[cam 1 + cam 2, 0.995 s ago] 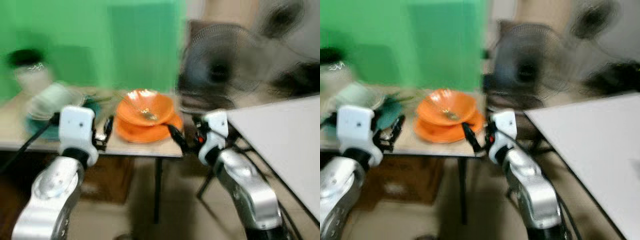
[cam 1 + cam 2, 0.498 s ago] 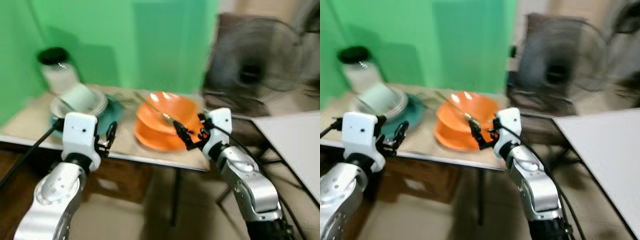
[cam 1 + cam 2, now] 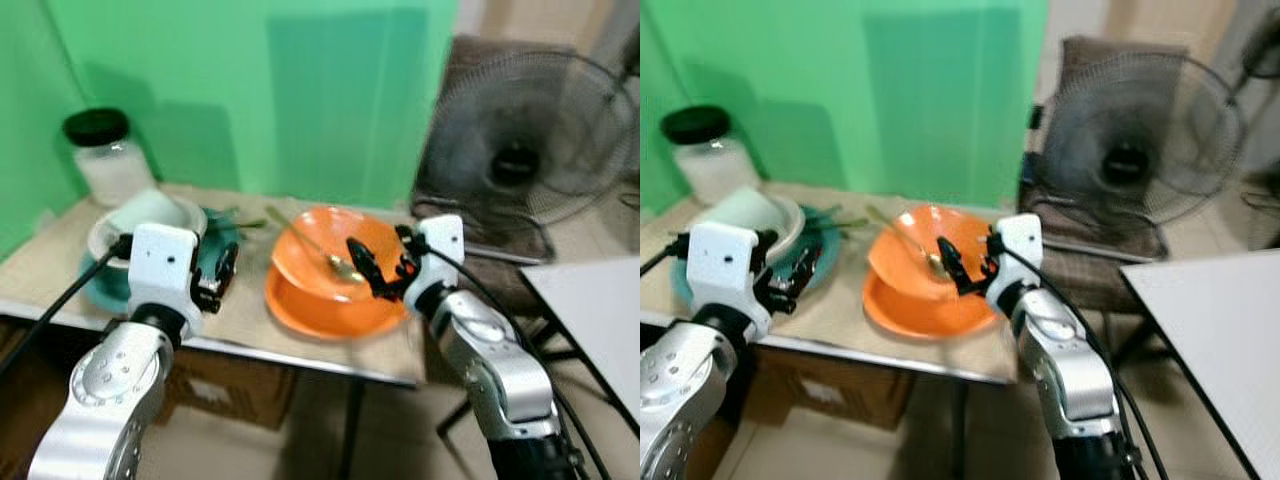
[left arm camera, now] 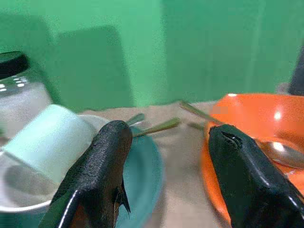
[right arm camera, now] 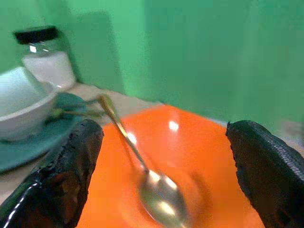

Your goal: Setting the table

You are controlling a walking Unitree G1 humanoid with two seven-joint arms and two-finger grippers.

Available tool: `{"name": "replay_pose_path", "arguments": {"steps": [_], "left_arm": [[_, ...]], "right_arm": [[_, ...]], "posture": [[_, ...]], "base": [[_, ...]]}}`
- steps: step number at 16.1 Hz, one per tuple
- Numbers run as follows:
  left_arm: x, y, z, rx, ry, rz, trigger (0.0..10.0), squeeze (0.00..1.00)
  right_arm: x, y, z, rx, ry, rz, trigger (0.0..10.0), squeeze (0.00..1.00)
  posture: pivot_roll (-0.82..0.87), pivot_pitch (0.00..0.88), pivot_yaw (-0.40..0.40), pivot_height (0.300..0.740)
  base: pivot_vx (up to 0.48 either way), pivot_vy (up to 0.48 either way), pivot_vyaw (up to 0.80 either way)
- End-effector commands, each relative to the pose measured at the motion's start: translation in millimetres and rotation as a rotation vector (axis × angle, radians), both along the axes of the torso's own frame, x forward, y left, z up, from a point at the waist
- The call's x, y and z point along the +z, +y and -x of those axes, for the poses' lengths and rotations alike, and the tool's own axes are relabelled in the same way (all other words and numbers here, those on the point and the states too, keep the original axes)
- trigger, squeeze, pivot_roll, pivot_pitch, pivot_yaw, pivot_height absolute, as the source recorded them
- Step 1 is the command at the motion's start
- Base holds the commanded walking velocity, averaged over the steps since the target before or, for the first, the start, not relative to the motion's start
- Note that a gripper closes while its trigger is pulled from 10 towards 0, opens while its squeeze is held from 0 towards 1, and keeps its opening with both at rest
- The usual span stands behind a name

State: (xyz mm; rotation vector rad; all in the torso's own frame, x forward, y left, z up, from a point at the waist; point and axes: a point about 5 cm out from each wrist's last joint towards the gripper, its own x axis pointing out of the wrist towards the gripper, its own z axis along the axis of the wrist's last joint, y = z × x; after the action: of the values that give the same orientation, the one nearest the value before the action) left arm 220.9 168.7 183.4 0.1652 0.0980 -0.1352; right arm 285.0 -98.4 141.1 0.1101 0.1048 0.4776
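An orange bowl sits on an orange plate on a wooden table, and a metal spoon lies in the bowl. To its left a teal plate carries a white bowl with a pale green cup tipped in it, plus green-handled cutlery. My right gripper hangs open at the orange bowl's near right rim. My left gripper is open between the teal plate and the orange dishes, holding nothing.
A glass jar with a black lid stands at the back left against the green wall. A standing fan and a chair are behind on the right. A white table's corner is at the far right.
The view has swung so the dish table is nearer and more central. Both grippers have come closer to the dishes; the right one is now at the orange bowl's rim.
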Motion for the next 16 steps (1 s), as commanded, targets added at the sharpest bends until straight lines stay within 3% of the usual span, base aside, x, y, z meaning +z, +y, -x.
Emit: {"name": "replay_pose_path", "arguments": {"steps": [1,2,3,6,9,13,14,16], "left_arm": [[2,1.8,0.3,-0.005,-0.017,-0.011,10.0,0.0],[3,1.3,0.4,-0.01,-0.022,-0.007,10.0,0.0],[1,-1.7,1.2,-0.064,0.005,-0.021,10.0,0.0],[-2,-4.2,5.4,-0.182,0.03,-0.037,10.0,0.0],[-2,-3.2,10.9,-0.296,0.065,-0.045,10.0,0.0],[-6,-5.2,23.0,-0.471,0.15,-0.059,10.0,0.0],[-8,-4.7,27.7,-0.513,0.182,-0.071,10.0,0.0],[-7,0.0,32.4,-0.538,0.208,-0.074,10.0,0.0]], "right_arm": [[3,5.6,-4.9,0.03,-0.004,0.001,10.0,0.0],[3,5.1,-7.0,0.033,0.001,0.002,10.0,0.0],[7,6.1,-18.3,0.104,0.005,0.011,10.0,1.0],[2,15.4,-38.3,0.258,0.057,0.157,10.0,1.0],[2,27.8,-64.6,0.384,0.102,0.211,10.0,1.0],[7,35.8,-87.4,0.428,0.122,0.278,10.0,1.0],[7,39.9,-92.1,0.408,0.132,0.309,10.0,0.0],[4,45.4,-94.1,0.415,0.167,0.322,10.0,0.0]], "posture": [[0.09,0.0,-0.01,0.74],[0.09,0.0,-0.01,0.74],[0.09,0.0,-0.011,0.74],[0.08,0.0,-0.019,0.74],[0.09,0.0,-0.041,0.74],[0.09,0.0,-0.059,0.74],[0.1,0.0,-0.066,0.74],[0.1,0.0,-0.07,0.74]], "base": [[0.255,0.0,0.0],[0.0,0.0,0.0],[0.0,0.0,0.0],[0.0,0.0,0.0],[0.0,0.0,0.0],[0.0,0.0,0.0],[0.0,0.0,0.0],[0.0,0.0,0.0]]}}
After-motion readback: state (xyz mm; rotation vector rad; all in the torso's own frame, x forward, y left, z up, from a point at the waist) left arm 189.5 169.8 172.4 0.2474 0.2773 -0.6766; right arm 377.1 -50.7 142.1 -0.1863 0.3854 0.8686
